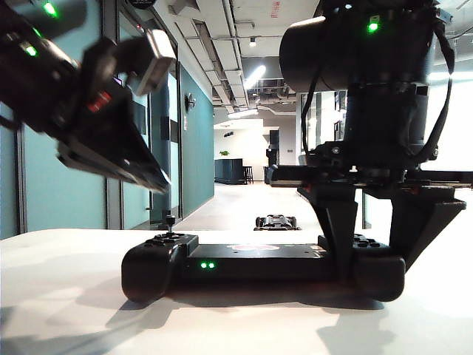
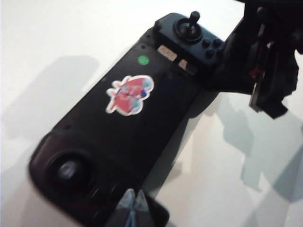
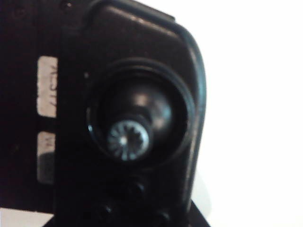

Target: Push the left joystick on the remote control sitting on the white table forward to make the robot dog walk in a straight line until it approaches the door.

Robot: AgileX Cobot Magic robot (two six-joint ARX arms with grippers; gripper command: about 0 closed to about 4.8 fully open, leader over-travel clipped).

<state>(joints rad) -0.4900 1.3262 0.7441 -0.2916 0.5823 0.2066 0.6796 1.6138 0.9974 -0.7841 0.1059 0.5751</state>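
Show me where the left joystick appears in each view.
Exterior view: left joystick on the remote control's left end, below the shut left gripper.
Left wrist view: its blurred cap beside that gripper's tips.
Right wrist view: absent; only the twin stick.
Shared landmark: remote control, gripped by the right gripper.

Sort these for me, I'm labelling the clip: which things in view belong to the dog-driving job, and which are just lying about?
Job: remote control, left joystick, white table, robot dog down the corridor, left gripper hovering above the remote's left end, right gripper clamped on its right handle.
Lying about: right joystick, dark counter at the corridor's far end.
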